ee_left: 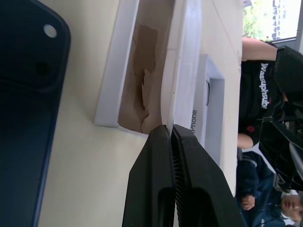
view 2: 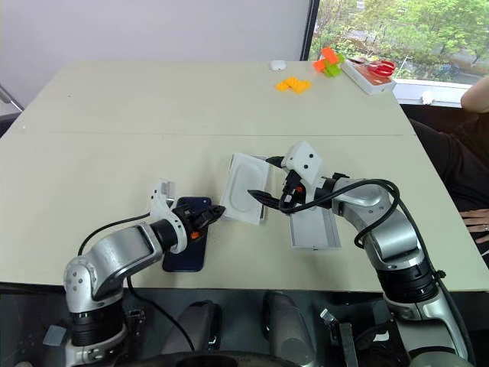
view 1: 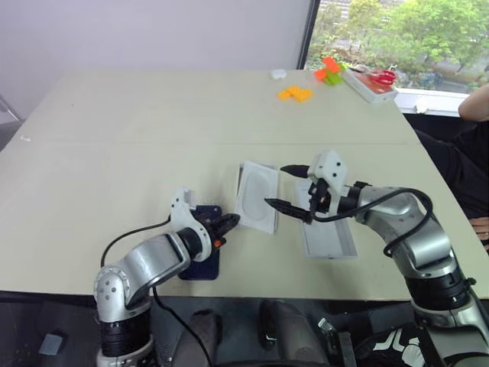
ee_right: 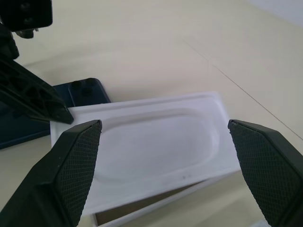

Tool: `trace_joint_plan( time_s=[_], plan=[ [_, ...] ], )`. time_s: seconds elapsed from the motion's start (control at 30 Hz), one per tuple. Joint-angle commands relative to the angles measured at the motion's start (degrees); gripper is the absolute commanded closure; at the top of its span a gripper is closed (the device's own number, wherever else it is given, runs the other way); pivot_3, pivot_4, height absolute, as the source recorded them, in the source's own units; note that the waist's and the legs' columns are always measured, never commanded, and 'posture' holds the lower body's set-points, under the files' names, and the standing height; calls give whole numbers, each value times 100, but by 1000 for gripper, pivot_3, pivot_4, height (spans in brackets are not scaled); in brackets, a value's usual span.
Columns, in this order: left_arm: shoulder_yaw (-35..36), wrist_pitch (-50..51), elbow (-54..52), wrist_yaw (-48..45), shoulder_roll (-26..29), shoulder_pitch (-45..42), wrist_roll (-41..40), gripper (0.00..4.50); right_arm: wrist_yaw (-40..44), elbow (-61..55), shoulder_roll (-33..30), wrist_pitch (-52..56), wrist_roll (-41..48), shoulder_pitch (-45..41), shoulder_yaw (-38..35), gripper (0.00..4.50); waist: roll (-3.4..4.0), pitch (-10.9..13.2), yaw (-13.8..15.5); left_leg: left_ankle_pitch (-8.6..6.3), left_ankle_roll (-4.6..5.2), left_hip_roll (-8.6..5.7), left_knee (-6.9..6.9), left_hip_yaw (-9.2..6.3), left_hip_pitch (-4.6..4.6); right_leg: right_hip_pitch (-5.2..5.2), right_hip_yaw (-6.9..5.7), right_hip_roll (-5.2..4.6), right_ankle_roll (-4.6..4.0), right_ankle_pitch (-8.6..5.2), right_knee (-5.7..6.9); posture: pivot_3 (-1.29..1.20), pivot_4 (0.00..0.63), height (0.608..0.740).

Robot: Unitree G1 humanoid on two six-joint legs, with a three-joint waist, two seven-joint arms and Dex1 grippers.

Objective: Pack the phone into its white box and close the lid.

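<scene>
Phone (view 2: 186, 246): lies flat near the table's front edge, camera side up, under and just behind the left gripper; its long axis runs front to back, much as the box's does.
Left gripper (view 1: 228, 222): fingers pressed together on the insert's edge, tips reaching past the phone's far right corner toward the box's near side. In the left wrist view the shut fingertips sit right at the insert's edge, holding it.
Left arm pose: forearm low over the table, wrist bent rightward, gripper angled a little downward.
Box (ee_left: 137, 80): just right of the phone, brownish floor showing under the insert.
Insert (view 2: 247, 187): white, with an oval hollow, sitting on top of the box and blocking it; one side looks raised.
Right gripper (view 2: 271, 179): fingers spread wide and empty, hovering over the insert's right side, one finger nearer, one farther.
Right arm pose: elbow out to the right, gripper pointing left, near level.
Lid (view 2: 312, 226): right of the box, lying under the right wrist.
Key relation: the insert lies between the two grippers, so my guess is it must come off before the phone goes in; the left arm is nearer the phone.
Far side: orange and green blocks (view 2: 293, 84) and a white tray (view 2: 368, 76) by the window.
</scene>
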Motion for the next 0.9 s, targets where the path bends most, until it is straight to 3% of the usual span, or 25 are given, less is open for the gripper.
trace_joint_plan(
  time_s=[0.03, 0.37, 0.9],
  plan=[
    [-298, -518, -186, -241, 296, -17, -141, 4479, 14, -14, -43, -145, -18, -81, -140, 0, 0, 0, 23, 0, 0, 0, 0, 3, -2, -1, 1, -1, 1, 0, -3, 0, 150, 740],
    [-596, -1340, -48, -548, 605, -322, -141, 4479, -24, -12, -56, -186, -59, -47, -177, 0, 0, 0, 51, 0, 1, -1, 0, 12, -3, -1, 6, -1, 0, -1, -8, 0, 150, 740],
    [-987, -1480, 103, -429, 954, -393, -141, 4479, -32, -72, -81, -179, -94, 22, -226, 0, 0, 1, 50, -1, 1, 0, -1, 15, -3, -1, 7, -1, 21, -13, -9, 0, 150, 740]
  ],
)
